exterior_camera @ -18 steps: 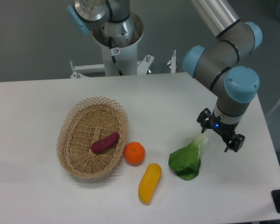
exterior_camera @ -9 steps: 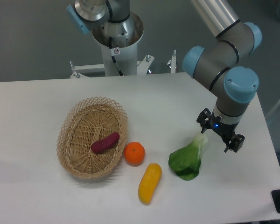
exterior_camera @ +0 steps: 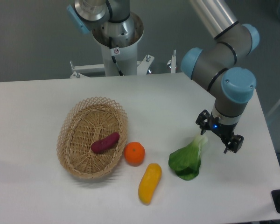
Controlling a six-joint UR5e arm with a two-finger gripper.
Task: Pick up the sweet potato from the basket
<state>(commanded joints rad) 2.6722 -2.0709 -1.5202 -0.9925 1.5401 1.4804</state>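
Yellow-orange oblong vegetable (exterior_camera: pixel 150 183) nearest camera on white bench (exterior_camera: pixel 37 196); leafy green (exterior_camera: pixel 187 160) and orange (exterior_camera: pixel 134 153) just behind. Sweet potato (exterior_camera: pixel 105 142) lies in basket (exterior_camera: pixel 69 135), right of centre, untouched: pickup not yet begun, whole task left. Gripper (exterior_camera: pixel 217 139) low over right side of bench, beside stem of leafy green, well apart from basket. Fingers spread, holding nothing. Arm descends from upper right, wrist bent down. Reach across to basket judged next.
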